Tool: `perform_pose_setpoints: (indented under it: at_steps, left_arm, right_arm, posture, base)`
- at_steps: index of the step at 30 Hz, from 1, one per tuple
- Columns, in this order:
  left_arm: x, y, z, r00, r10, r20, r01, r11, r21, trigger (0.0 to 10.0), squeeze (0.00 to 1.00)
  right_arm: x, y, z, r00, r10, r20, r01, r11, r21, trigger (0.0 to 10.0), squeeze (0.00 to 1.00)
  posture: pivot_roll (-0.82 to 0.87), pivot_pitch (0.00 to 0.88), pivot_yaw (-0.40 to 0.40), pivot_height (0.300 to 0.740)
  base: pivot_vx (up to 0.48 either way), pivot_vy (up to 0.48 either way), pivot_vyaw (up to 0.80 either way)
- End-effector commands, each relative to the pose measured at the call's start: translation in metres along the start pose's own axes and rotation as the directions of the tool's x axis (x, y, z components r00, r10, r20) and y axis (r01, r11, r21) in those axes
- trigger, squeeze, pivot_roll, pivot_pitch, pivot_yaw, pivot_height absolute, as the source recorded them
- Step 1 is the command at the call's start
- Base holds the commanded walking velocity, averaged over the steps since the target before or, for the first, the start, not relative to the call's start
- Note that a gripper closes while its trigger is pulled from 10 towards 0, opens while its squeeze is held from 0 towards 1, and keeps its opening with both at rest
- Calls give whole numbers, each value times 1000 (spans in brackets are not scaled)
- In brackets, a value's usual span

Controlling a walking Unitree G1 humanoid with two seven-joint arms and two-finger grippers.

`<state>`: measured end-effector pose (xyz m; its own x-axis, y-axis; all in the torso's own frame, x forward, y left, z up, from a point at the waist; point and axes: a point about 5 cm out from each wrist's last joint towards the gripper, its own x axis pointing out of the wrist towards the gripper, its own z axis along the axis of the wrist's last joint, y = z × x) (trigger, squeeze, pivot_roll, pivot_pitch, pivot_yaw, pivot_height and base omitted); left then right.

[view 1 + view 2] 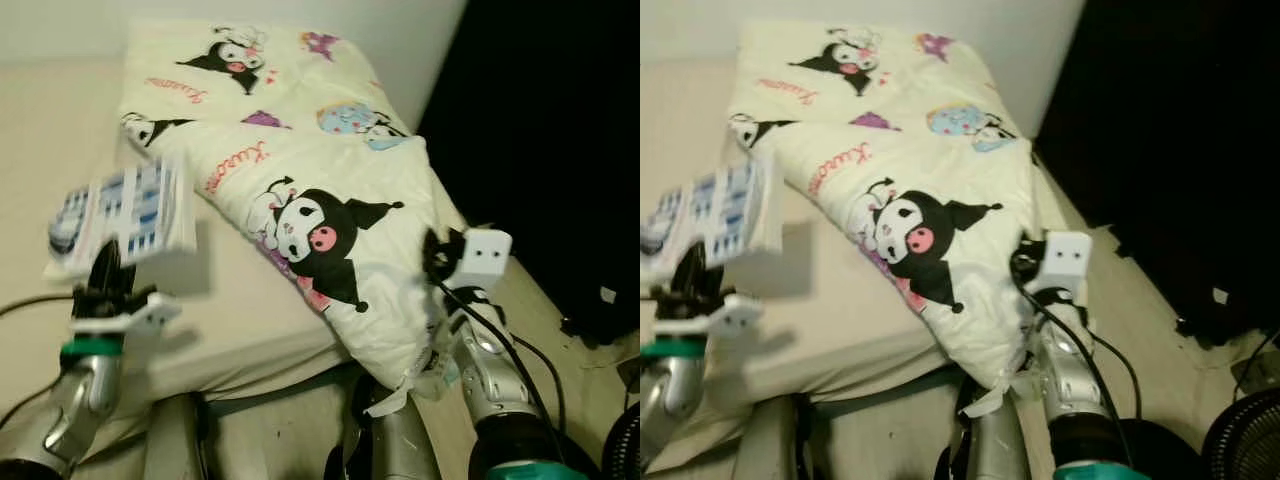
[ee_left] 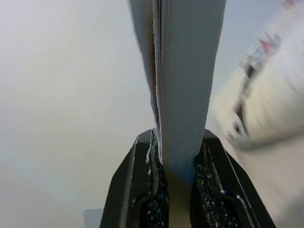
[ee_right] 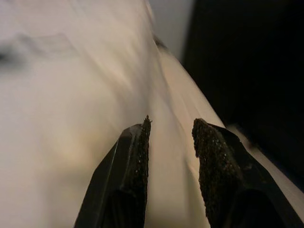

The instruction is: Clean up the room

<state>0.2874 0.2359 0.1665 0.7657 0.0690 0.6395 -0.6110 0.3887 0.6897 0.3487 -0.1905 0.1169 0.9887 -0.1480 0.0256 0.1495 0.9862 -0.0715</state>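
Observation:
My left gripper (image 2: 175, 156) is shut on a thick book (image 1: 125, 215) with a blue and white patterned cover, held up over the left side of the bed (image 1: 230, 310). Its page edges (image 2: 187, 71) run out between the fingers in the left wrist view. A cream quilt (image 1: 300, 150) printed with black cartoon figures lies across the bed and hangs over its near right corner. My right gripper (image 3: 171, 130) is open with nothing between its fingers, and sits close against that hanging corner (image 1: 440, 255).
A dark black mass (image 1: 550, 130) stands along the right of the bed. A round black fan (image 1: 1245, 440) and cables lie on the floor at lower right. A pale wall runs behind the bed's head.

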Motion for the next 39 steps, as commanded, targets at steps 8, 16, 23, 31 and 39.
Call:
perform_pose_setpoints:
  at_steps: [8, 16, 23, 31, 39]
  left_arm:
    - [36, 39, 8, 990, 141, 13, -140, 990, -13, 10000, 0]
    - [48, 66, 14, 983, 185, -19, -185, 983, 3, 10000, 0]
    - [59, 76, 18, 977, 215, -12, -214, 977, 6, 10000, 0]
    - [60, 71, 24, 981, 193, -17, -193, 981, -7, 10000, 0]
    - [60, 46, 37, 1000, -1, -30, -5, 975, -221, 10000, 0]
  right_arm:
    - [-5, 50, -36, 945, 228, -234, -231, 973, 14, 10000, 0]
    - [-46, 138, -8, 512, 858, 37, -835, 487, 257, 10000, 0]
    - [-153, 110, -17, -254, 967, -25, -918, -233, 320, 10000, 0]
    - [-105, 45, 2, -19, 999, -36, -961, -8, 275, 10000, 0]
    - [-44, 46, 1, 553, 831, -55, -805, 550, 222, 10000, 0]
  posture:
    - [134, 121, -34, 525]
    - [135, 122, -38, 525]
    - [129, 122, -46, 525]
    - [106, 118, -47, 525]
    - [94, 114, -44, 525]
  base:
    - [0, 0, 0]
    - [0, 0, 0]
    - [0, 0, 0]
    - [0, 0, 0]
    - [0, 0, 0]
